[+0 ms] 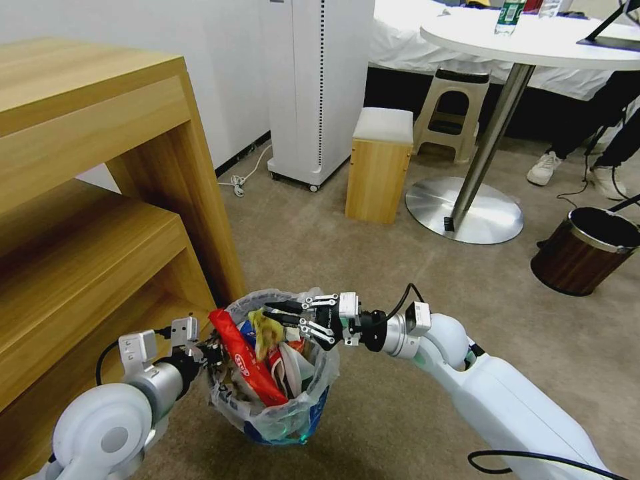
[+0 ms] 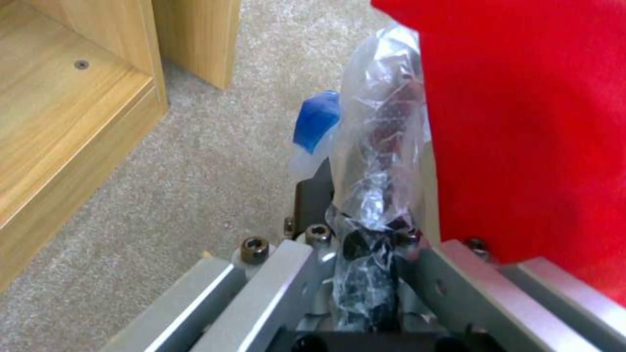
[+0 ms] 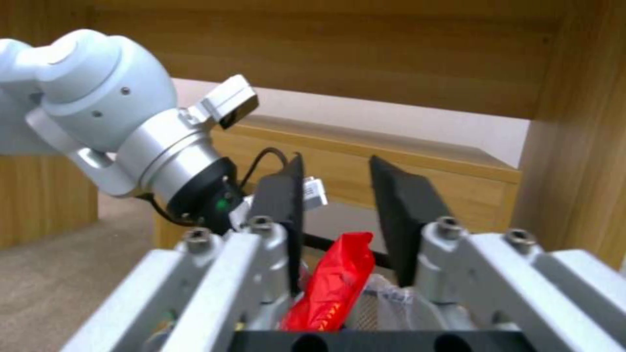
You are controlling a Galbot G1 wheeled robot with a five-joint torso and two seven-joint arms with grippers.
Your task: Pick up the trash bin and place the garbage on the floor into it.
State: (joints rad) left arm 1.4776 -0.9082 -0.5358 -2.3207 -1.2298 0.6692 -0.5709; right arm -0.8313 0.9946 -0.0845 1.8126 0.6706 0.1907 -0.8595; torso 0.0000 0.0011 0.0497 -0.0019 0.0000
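Note:
The trash bin (image 1: 283,417), lined with a crinkled clear bag and blue at its lower part, is low in the middle of the head view, over the beige carpet floor (image 1: 400,280). My left gripper (image 1: 211,351) is shut on the bin's left rim, pinching bag and rim (image 2: 368,205). The garbage fills the bin: a long red wrapper (image 1: 248,365) (image 2: 522,122) (image 3: 329,286) sticks up, with a yellow wrapper (image 1: 265,331) and white pieces beside it. My right gripper (image 1: 280,317) (image 3: 336,195) hovers just over the bin's mouth, open, with nothing between its fingers.
A light wooden desk with a lower shelf (image 1: 100,200) stands close on the left, right beside the bin. Farther off are a brown wood-look bin (image 1: 587,250), a wooden stool (image 1: 379,167), a white appliance (image 1: 320,87) and a round table's metal base (image 1: 467,210).

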